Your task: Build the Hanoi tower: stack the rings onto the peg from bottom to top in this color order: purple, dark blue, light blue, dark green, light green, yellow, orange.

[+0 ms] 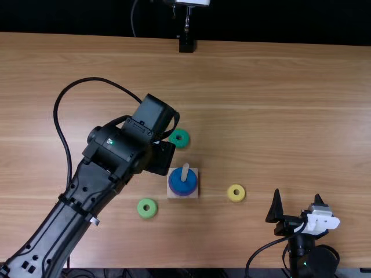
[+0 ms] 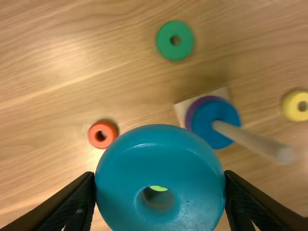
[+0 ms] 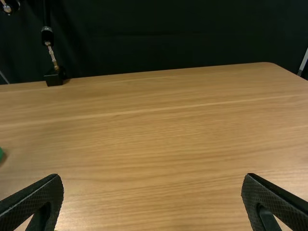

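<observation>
Left gripper (image 1: 161, 157): positioned above the table (image 1: 290, 116), beside the peg (image 1: 185, 172) on its left side; fingers closed on the light blue ring (image 2: 161, 137), one against each side. That ring is held clear of the tabletop and apart from the peg; a sliver of the light green ring (image 1: 142, 212) is visible through its hole. Right gripper (image 1: 297, 197): low over the near edge, well to the right of the peg; fingers spread, nothing between them. The square base (image 1: 172, 194) sits nearer the near edge than the far edge, bearing the purple ring (image 2: 192, 111) with the dark blue ring (image 1: 178, 184) directly on top. Loose rings, all flat on the table: dark green ring (image 1: 184, 141) on the far-edge side of the base; light green toward the near edge, left of the base; yellow ring (image 1: 231, 196) to the right of the base; orange ring (image 2: 109, 129) on the side opposite yellow. A black mount (image 1: 186, 46) stands at the far edge.
</observation>
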